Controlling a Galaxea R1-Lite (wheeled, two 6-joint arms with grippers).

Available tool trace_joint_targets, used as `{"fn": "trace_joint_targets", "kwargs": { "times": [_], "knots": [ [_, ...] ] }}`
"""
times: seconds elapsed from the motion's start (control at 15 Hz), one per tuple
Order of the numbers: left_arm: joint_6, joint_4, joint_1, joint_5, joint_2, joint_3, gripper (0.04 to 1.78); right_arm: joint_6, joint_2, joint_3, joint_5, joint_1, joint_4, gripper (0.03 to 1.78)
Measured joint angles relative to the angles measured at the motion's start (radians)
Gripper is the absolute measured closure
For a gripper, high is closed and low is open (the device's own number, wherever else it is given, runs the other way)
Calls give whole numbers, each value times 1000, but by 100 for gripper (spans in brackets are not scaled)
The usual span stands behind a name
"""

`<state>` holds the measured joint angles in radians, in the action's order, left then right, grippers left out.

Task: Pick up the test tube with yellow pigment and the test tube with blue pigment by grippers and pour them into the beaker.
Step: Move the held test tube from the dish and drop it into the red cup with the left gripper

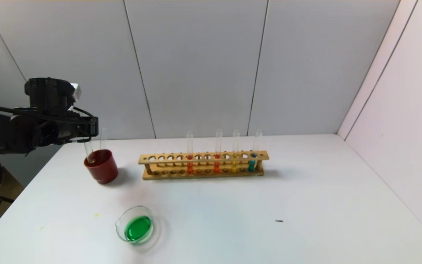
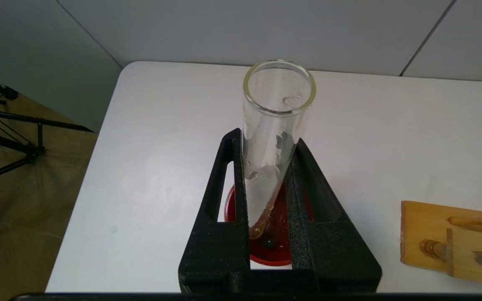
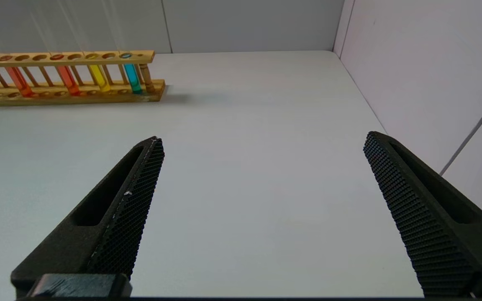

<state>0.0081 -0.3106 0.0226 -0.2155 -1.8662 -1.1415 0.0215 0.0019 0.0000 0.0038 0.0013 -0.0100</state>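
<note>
A dark-red cup (image 1: 101,166) with two empty tubes (image 1: 102,141) stands on the white counter (image 1: 306,205), left of a wooden rack (image 1: 203,165) holding two orange-red tubes (image 1: 190,161).

Six tubes (image 1: 189,152), one rack (image 1: 203,165), beaker (image 1: 136,226), cup (image 1: 101,167).

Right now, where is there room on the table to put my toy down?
The widest bare patch runs from the wooden rack out to the right wall, under the open right gripper. It is crowded on the left: red cup, beaker, and the left gripper holding an empty tube.
</note>
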Motion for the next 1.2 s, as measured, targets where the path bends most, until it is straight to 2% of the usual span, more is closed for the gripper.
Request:
{"fn": "trace_joint_targets", "kwargs": {
  "times": [0.6,1.2],
  "knots": [
    [-16,-42,-32,-5,-27,23,152,0,0,0,0,0,0,7],
    [-28,-159,-33,-4,-57,154,152,0,0,0,0,0,0,7]
  ]
}}
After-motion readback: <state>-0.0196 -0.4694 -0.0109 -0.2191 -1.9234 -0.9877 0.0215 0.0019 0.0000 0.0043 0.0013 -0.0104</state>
